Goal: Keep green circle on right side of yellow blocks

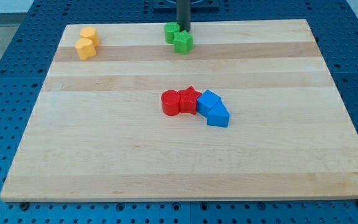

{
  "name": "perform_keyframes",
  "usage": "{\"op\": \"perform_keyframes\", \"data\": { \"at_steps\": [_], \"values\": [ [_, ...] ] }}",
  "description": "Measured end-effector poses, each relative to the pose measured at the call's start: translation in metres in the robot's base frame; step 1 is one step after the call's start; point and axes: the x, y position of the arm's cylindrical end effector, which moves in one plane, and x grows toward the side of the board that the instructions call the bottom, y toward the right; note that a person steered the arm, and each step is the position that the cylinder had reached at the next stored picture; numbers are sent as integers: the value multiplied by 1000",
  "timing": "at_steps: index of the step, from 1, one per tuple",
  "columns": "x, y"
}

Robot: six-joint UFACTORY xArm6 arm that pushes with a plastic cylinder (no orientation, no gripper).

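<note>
A green circle block point(171, 32) sits near the board's top edge, at the middle of the view. A green star block point(183, 43) touches it on its lower right. Two yellow blocks lie at the view's top left: one point(90, 35) above, the other point(85, 48) just below it and touching. The green circle is far to the right of both. My tip point(183, 30) is the lower end of a dark rod; it stands right beside the green circle's right side, just above the green star.
A red round block point(170, 103) and a red star block point(189, 99) sit together at the board's middle. Two blue blocks point(208, 102) point(218, 116) touch them on the right. The wooden board point(104, 162) lies on a blue perforated table.
</note>
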Motion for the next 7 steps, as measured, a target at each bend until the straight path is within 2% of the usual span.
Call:
{"op": "perform_keyframes", "data": {
  "at_steps": [3,4,5,7],
  "values": [
    [1,-33],
    [1,-27],
    [12,43],
    [17,42]
  ]
}}
